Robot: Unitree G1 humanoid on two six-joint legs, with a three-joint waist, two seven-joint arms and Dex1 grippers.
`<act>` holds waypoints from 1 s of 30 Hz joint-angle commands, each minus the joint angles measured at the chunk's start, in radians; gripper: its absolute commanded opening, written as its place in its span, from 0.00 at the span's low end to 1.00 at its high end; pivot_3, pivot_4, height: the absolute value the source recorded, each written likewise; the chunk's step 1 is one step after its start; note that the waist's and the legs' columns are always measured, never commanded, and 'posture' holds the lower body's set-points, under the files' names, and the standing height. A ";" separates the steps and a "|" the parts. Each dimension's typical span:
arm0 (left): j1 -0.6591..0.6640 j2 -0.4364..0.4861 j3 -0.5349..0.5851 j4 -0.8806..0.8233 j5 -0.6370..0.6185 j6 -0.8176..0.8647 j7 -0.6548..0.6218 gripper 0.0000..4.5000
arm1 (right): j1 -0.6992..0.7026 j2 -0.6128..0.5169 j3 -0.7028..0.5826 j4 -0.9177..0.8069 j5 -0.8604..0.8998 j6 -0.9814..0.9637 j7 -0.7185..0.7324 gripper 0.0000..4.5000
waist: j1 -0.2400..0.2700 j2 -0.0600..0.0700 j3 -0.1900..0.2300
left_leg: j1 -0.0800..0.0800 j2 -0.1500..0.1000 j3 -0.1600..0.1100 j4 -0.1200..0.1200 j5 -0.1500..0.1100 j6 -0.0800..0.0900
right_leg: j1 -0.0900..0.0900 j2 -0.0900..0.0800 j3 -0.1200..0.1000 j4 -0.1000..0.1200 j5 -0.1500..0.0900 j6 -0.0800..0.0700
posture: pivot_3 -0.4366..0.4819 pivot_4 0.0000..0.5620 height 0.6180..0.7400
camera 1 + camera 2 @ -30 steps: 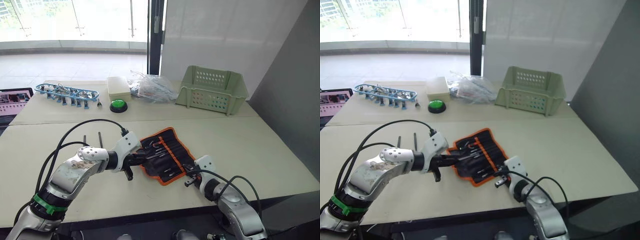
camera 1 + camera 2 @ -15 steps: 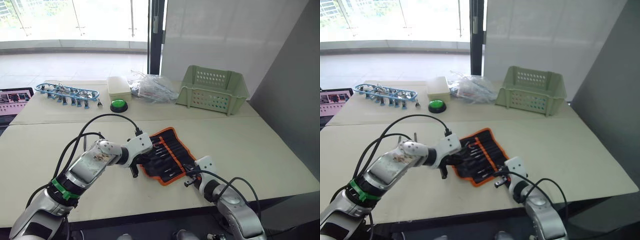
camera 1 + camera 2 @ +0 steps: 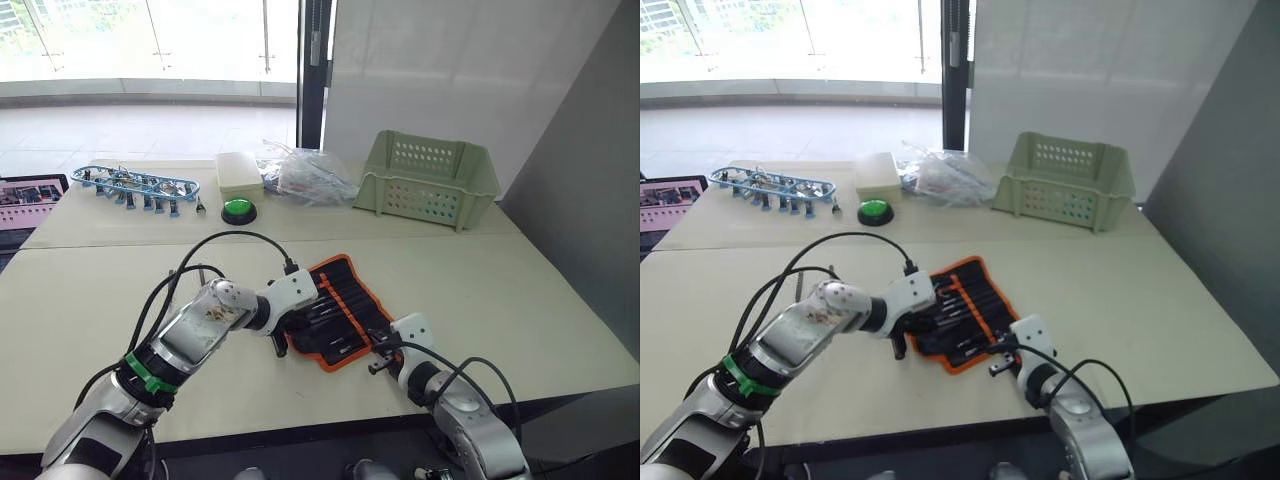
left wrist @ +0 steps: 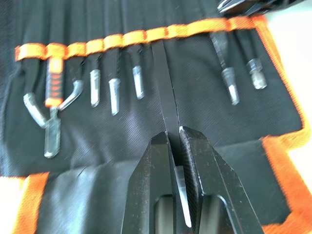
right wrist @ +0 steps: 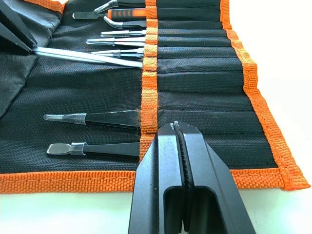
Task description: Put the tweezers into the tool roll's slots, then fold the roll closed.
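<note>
The tool roll (image 3: 335, 311) lay open and flat on the near table (image 3: 520, 290), roughly midway between the two arms, its orange edging showing all round. The left gripper (image 4: 174, 141) reached over the roll's left part, its two black fingers pinched on one slim black pair of tweezers (image 4: 165, 87) whose tip entered a slot under the orange band. Other tweezers (image 5: 105, 118) already sat in neighbouring slots, their ends sticking out over the black lining. The right gripper (image 5: 177, 127) rested at the roll's near right edge, fingers pressed together with nothing visible between them. On the far table stood a pale green basket (image 3: 430, 178), a green button (image 3: 238, 209) and a blue rack (image 3: 135, 186).
</note>
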 commanded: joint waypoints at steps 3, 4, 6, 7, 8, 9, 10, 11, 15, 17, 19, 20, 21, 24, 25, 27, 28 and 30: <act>-0.034 -0.014 -0.002 0.021 0.028 -0.036 -0.019 0.01 | 0.063 -0.011 0.035 0.118 -0.037 0.082 -0.018 0.00 | 0.001 0.000 0.000 | 0.000 0.000 0.000 0.000 0.000 0.000 | 0.000 0.000 0.000 0.000 0.000 0.000 | 0.48 0.27 0.85; -0.036 -0.021 -0.005 0.027 0.032 -0.037 -0.019 0.01 | 0.063 -0.012 0.035 0.117 -0.037 0.083 -0.019 0.00 | 0.001 0.000 0.000 | 0.000 0.000 0.000 0.000 0.000 0.000 | 0.000 0.000 0.000 0.000 0.000 0.000 | 0.48 0.27 0.85; -0.045 -0.041 -0.014 0.057 0.048 -0.046 -0.011 0.01 | 0.064 -0.012 0.035 0.114 -0.037 0.083 -0.019 0.00 | 0.002 0.000 0.000 | 0.000 -0.001 0.000 0.000 0.000 0.000 | 0.000 0.000 0.000 0.000 0.000 0.000 | 0.48 0.27 0.85; -0.052 -0.052 -0.018 0.075 0.057 -0.053 -0.007 0.01 | 0.066 -0.012 0.035 0.111 -0.037 0.084 -0.020 0.00 | 0.002 0.000 0.000 | 0.000 -0.001 0.000 0.000 0.000 0.000 | 0.000 0.000 0.000 0.000 0.000 0.000 | 0.48 0.27 0.85; -0.056 -0.060 -0.020 0.088 0.064 -0.058 -0.006 0.01 | 0.066 -0.012 0.035 0.109 -0.036 0.085 -0.020 0.00 | 0.002 0.000 0.000 | 0.000 -0.001 0.000 0.000 0.000 0.000 | 0.000 0.000 0.000 0.000 0.000 0.000 | 0.48 0.27 0.85; -0.060 -0.068 -0.021 0.099 0.071 -0.064 -0.004 0.01 | 0.068 -0.013 0.035 0.107 -0.036 0.085 -0.020 0.00 | 0.002 0.000 0.000 | -0.001 -0.001 0.000 0.000 0.000 0.000 | 0.001 0.000 0.000 0.000 0.000 0.000 | 0.48 0.27 0.85; -0.066 -0.080 -0.023 0.111 0.075 -0.071 -0.005 0.01 | 0.068 -0.013 0.035 0.105 -0.036 0.086 -0.020 0.00 | 0.001 0.000 0.000 | -0.001 -0.001 0.000 0.000 0.000 0.000 | 0.001 0.000 0.000 0.000 0.000 0.000 | 0.48 0.27 0.85; -0.070 -0.092 -0.024 0.121 0.080 -0.079 -0.005 0.01 | 0.068 -0.013 0.034 0.104 -0.036 0.087 -0.021 0.00 | 0.002 0.000 0.000 | -0.001 -0.001 0.000 0.000 0.000 0.000 | 0.001 0.000 0.000 0.000 0.000 0.000 | 0.48 0.27 0.85; -0.089 -0.137 -0.032 0.175 0.104 -0.113 0.000 0.01 | 0.071 -0.012 0.034 0.098 -0.036 0.090 -0.022 0.00 | 0.002 0.000 0.000 | -0.005 -0.001 0.000 0.000 0.000 0.001 | 0.001 0.001 0.000 0.001 0.001 0.001 | 0.48 0.27 0.85; -0.100 -0.169 -0.034 0.215 0.117 -0.143 0.009 0.01 | 0.073 -0.012 0.035 0.095 -0.036 0.091 -0.023 0.00 | 0.002 -0.001 0.000 | -0.005 -0.001 0.000 0.000 0.002 0.003 | 0.001 0.001 0.000 0.001 0.001 0.002 | 0.48 0.27 0.85; -0.109 -0.197 -0.032 0.249 0.129 -0.165 0.016 0.01 | 0.074 -0.012 0.036 0.094 -0.036 0.091 -0.022 0.00 | 0.002 -0.001 0.000 | -0.005 -0.002 0.000 0.001 0.002 0.004 | 0.001 0.001 0.001 0.001 0.001 0.002 | 0.48 0.27 0.85; -0.118 -0.229 -0.033 0.288 0.138 -0.193 0.031 0.01 | 0.073 -0.012 0.037 0.095 -0.036 0.091 -0.022 0.00 | 0.002 -0.001 0.000 | -0.006 -0.002 0.000 0.001 0.002 0.004 | 0.001 0.001 0.001 0.001 0.002 0.002 | 0.48 0.27 0.85; -0.124 -0.254 -0.033 0.318 0.145 -0.214 0.041 0.01 | 0.072 -0.013 0.039 0.095 -0.037 0.091 -0.021 0.00 | 0.003 -0.001 0.000 | -0.006 -0.002 -0.001 0.001 0.002 0.004 | 0.001 0.001 0.001 0.001 0.002 0.003 | 0.48 0.27 0.85; -0.134 -0.300 -0.025 0.395 0.173 -0.283 0.072 0.01 | 0.071 -0.014 0.040 0.093 -0.036 0.092 -0.020 0.00 | 0.003 -0.002 -0.001 | -0.007 -0.003 -0.001 0.001 0.003 0.005 | 0.001 0.001 0.001 0.001 0.002 0.003 | 0.48 0.27 0.85; -0.135 -0.310 -0.019 0.414 0.181 -0.301 0.078 0.01 | 0.072 -0.015 0.040 0.092 -0.036 0.093 -0.020 0.00 | 0.003 -0.002 -0.001 | -0.007 -0.003 -0.001 0.001 0.003 0.005 | 0.001 0.001 0.001 0.001 0.002 0.003 | 0.48 0.27 0.85; -0.134 -0.318 -0.012 0.434 0.191 -0.321 0.079 0.01 | 0.073 -0.016 0.040 0.089 -0.035 0.094 -0.021 0.00 | 0.005 -0.001 -0.001 | -0.006 -0.003 -0.001 0.001 0.003 0.005 | 0.002 0.001 0.001 0.001 0.002 0.004 | 0.48 0.27 0.85; -0.131 -0.319 -0.010 0.439 0.195 -0.328 0.079 0.01 | 0.074 -0.017 0.040 0.087 -0.034 0.095 -0.021 0.00 | 0.006 -0.001 -0.001 | -0.006 -0.003 -0.001 0.001 0.003 0.005 | 0.002 0.001 0.001 0.001 0.002 0.004 | 0.48 0.27 0.85; -0.123 -0.314 -0.001 0.438 0.199 -0.334 0.077 0.01 | 0.076 -0.019 0.040 0.085 -0.033 0.096 -0.021 0.00 | 0.006 -0.001 -0.001 | -0.006 -0.004 -0.001 0.002 0.002 0.004 | 0.002 0.000 0.001 0.001 0.002 0.004 | 0.48 0.27 0.85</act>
